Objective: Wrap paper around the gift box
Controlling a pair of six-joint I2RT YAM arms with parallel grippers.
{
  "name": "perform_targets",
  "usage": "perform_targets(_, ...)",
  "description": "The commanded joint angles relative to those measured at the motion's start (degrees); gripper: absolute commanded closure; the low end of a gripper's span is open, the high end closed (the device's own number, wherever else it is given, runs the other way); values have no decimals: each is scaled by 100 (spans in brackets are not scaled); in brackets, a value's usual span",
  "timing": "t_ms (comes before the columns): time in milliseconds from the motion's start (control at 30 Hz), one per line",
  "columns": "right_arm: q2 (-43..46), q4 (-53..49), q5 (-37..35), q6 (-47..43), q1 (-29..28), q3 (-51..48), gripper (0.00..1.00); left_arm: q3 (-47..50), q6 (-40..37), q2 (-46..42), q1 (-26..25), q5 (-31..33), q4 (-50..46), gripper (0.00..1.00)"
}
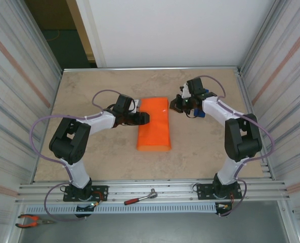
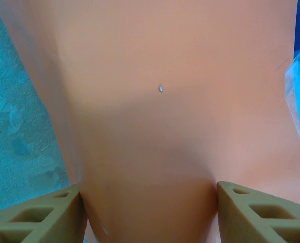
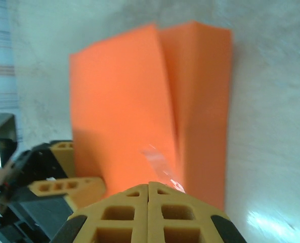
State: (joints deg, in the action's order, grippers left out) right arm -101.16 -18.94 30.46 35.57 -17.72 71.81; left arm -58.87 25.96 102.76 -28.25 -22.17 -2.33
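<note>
While shut, press right gripper (image 1: 173, 105) leftward from upper right onto paper (image 1: 155, 129), lengthwise top-to-bottom mid-frame; pin left edge with spread left gripper (image 1: 145, 118).

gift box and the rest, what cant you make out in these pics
gift box: top view, covered by the paper.
left pincer: left wrist view, paper between its fingers; gripped or just flanked, unclear.
shiny strip: right wrist view, blurred; tape or not, unclear.
</note>
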Motion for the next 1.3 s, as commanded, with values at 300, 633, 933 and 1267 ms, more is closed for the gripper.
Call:
perform_targets(300, -1168, 167, 7, 345, -256, 755, 100, 251, -82, 537, -118, 682, -970, 38)
perform_targets(633, -654, 183, 68, 321, -174, 409, 100, 201, -64, 449, -118, 638, -1002, 38)
perform_targets(933, 457, -54, -817, 258, -2, -659, 100, -136, -150, 111, -83, 450, -1225, 36)
perform_targets(1267, 240, -84, -1309, 268, -369, -947, 100, -535, -218, -142, -65, 253, -1373, 33)
